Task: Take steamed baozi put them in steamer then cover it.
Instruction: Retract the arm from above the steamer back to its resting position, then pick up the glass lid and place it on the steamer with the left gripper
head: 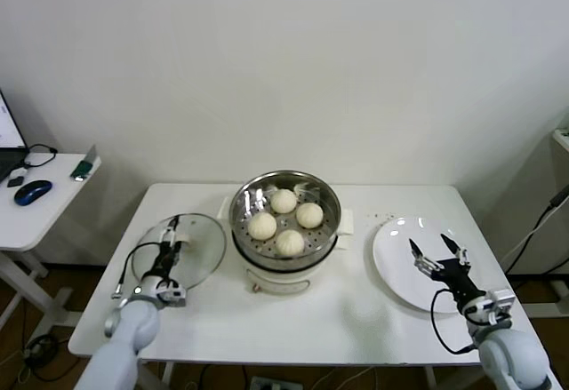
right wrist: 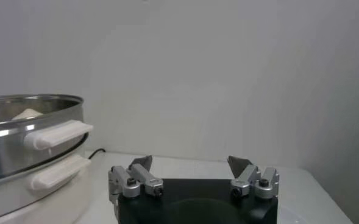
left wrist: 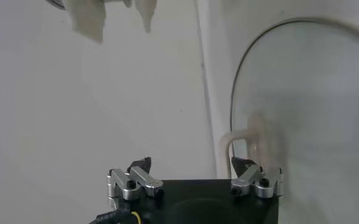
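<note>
Four cream-white baozi (head: 286, 220) sit on the perforated tray inside the steel steamer (head: 326, 226) at the table's middle. The steamer is uncovered; its side and white handles also show in the right wrist view (right wrist: 27, 152). The clear glass cover (head: 203, 246) lies flat on the table left of the steamer, and shows in the left wrist view (left wrist: 307, 103) with its cream handle (left wrist: 249, 139). My left gripper (head: 172, 233) is open, over the cover with its fingers near the handle (left wrist: 191, 163). My right gripper (head: 437, 253) is open and empty over the white plate (head: 400, 261), also seen in the right wrist view (right wrist: 190, 162).
The white plate lies at the table's right, with nothing on it. A side desk (head: 40, 203) with a mouse stands at the far left. A white wall runs behind the table. Cables hang at the right edge.
</note>
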